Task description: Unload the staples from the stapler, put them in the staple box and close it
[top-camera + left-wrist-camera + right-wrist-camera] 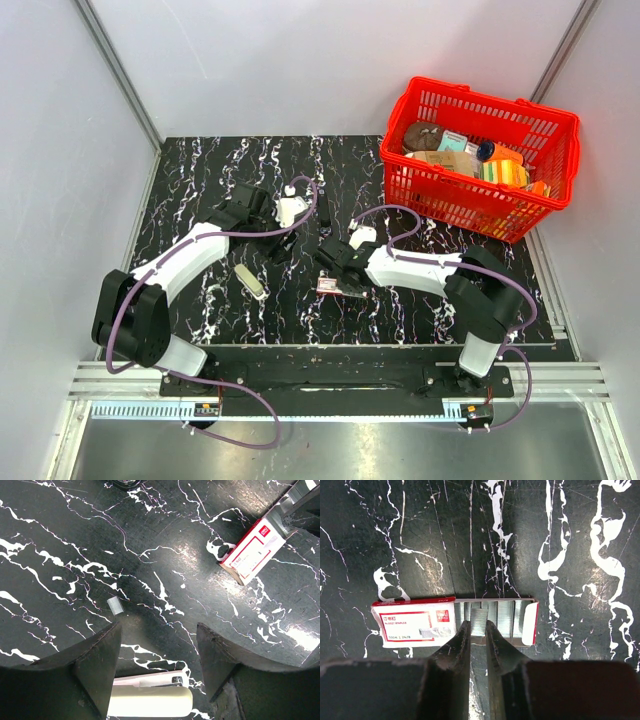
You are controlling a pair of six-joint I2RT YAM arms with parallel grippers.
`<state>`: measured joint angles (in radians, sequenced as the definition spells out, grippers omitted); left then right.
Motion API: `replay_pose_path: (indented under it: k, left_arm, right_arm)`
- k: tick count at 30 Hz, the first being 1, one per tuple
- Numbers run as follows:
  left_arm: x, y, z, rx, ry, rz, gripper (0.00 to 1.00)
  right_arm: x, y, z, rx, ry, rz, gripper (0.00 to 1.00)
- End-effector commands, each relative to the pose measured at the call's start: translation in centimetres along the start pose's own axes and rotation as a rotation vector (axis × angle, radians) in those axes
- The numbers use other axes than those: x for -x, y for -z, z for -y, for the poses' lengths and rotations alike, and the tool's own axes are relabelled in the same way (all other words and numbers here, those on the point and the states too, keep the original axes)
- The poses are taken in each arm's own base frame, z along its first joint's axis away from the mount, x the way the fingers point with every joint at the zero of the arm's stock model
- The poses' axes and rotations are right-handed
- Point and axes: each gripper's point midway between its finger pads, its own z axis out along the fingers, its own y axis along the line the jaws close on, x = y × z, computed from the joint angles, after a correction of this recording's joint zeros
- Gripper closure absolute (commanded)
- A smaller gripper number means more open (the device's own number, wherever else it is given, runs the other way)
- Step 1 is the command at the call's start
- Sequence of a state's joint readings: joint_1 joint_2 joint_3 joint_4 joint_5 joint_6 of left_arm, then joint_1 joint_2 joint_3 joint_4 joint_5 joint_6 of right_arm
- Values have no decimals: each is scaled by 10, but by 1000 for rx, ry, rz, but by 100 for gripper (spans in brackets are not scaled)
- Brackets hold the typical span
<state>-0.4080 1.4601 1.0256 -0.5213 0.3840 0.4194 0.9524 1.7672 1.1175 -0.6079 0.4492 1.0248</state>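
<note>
The top external camera looks steeply down from above and behind the arms [420,270], far enough off to take in the whole table [200,190]. The left wrist camera faces down at the tabletop from close by, the staple box [252,552] at its upper right. The right wrist camera hangs closer still — straight over that staple box [415,622], mid-frame — which all three views share

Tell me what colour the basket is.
Red; the basket shows best in the top external view.
</note>
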Motion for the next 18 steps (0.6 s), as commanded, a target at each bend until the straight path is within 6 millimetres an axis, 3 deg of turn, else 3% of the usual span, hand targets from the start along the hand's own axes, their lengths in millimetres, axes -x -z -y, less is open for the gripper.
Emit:
replay_pose_path:
  k: [1, 18]
  left_arm:
    - [19, 9, -3, 32, -26, 64, 35]
    - [18, 10, -1, 27, -20, 62, 35]
  right_arm:
    - [0, -5, 1, -4, -4, -4, 100]
    - [-4, -11, 4, -19, -4, -26, 99]
